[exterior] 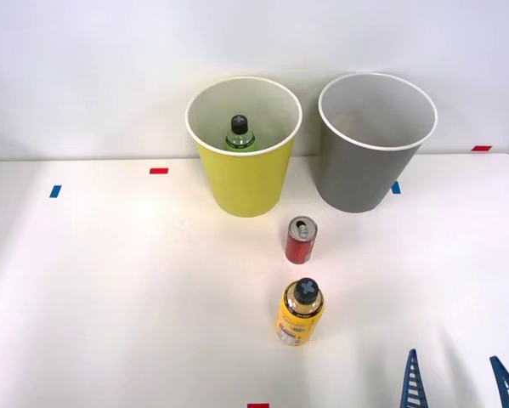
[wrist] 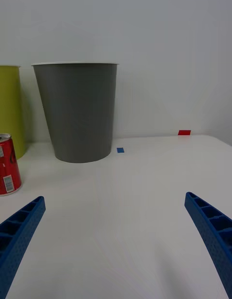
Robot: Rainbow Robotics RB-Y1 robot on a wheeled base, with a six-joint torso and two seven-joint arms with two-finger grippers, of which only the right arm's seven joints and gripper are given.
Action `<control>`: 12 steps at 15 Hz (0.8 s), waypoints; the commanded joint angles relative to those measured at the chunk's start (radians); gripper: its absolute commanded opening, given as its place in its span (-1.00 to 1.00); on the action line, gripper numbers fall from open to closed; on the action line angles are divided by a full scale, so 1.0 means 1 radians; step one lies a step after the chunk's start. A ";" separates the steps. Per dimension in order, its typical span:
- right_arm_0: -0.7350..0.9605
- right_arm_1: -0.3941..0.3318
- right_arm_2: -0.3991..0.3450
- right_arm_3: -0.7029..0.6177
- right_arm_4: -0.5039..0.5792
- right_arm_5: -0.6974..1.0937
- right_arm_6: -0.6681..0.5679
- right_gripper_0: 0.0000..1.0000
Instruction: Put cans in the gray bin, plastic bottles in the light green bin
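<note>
Front view gives me the red can (exterior: 301, 240) standing upright on the white bench (exterior: 110, 289), near the middle, just in front of the gap between the two bins. Its silver top and pull tab face up. Just beside it, toward the near edge, the yellow-orange bottle (exterior: 300, 313) stands upright with its dark cap on, apart from the can. The green bottle (exterior: 240, 134) is inside the light green bin (exterior: 246, 183), only its cap and shoulders visible above the rim. That bin sits at the far edge of the bench, and the gray bin (exterior: 364, 174) stands just beside it toward the right edge, not touching it.

My right pincer (exterior: 458, 382) hangs low over the near right corner of the bench, its two blue ribbed fingers (exterior: 411, 382) spread wide with nothing between them. From the wrist camera I see the gray bin (wrist: 77, 115) straight ahead, the can (wrist: 7, 163) off to one side, a sliver of the light green bin (wrist: 9, 110) behind it, and both fingers (wrist: 19, 231) wide apart over bare bench (wrist: 121, 221).

Small red tape marks (exterior: 158, 171) and blue tape marks (exterior: 55, 191) dot the bench near the far edge.
</note>
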 commanded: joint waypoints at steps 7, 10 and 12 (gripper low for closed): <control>0.012 0.019 0.004 0.001 0.006 -0.003 0.012 1.00; 0.012 0.019 0.004 0.001 0.006 -0.003 0.012 1.00; 0.012 0.019 0.004 0.001 0.006 -0.003 0.012 1.00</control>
